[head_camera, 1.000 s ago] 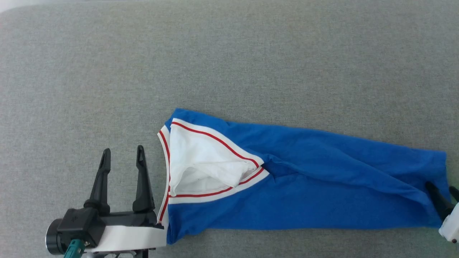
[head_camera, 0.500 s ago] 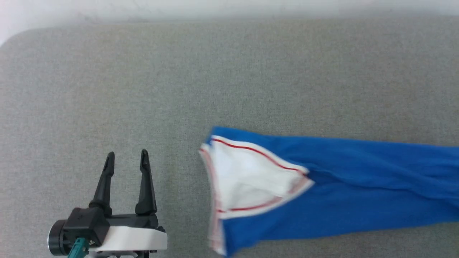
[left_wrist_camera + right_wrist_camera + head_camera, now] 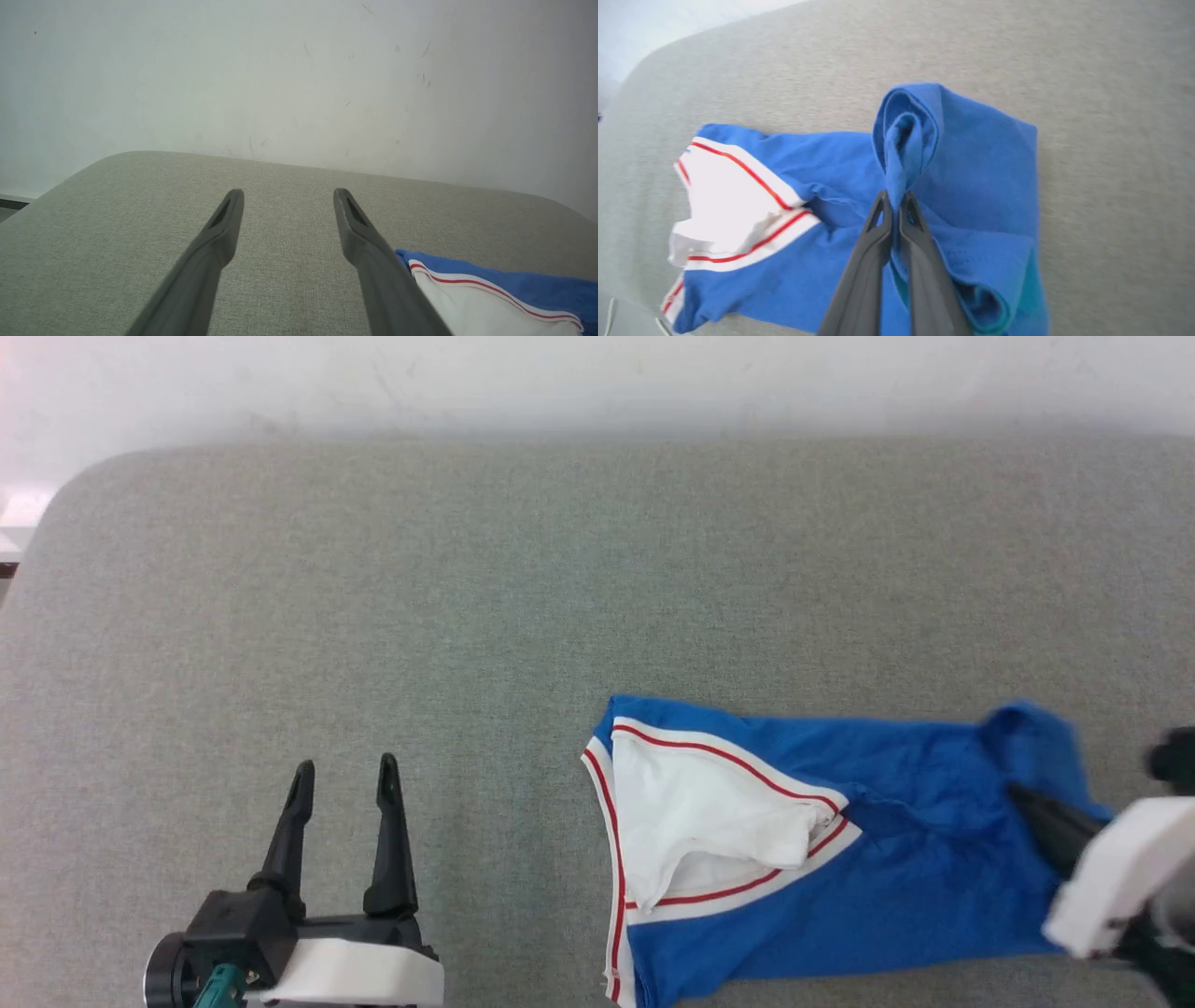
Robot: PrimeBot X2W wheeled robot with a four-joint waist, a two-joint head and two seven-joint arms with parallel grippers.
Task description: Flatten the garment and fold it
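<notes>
The shirt (image 3: 896, 905) is laid on the grey tabletop (image 3: 373, 569), already narrowed lengthwise. The right tool (image 3: 895, 201) is pressed together on a blue fold at the shirt's hem end, which is raised off the rest. The left tool (image 3: 345, 767) is spread and empty, well apart from the shirt's collar end. Folding seems to be in hand; next, the pinched hem would need to be carried over toward the collar and laid down squarely.
</notes>
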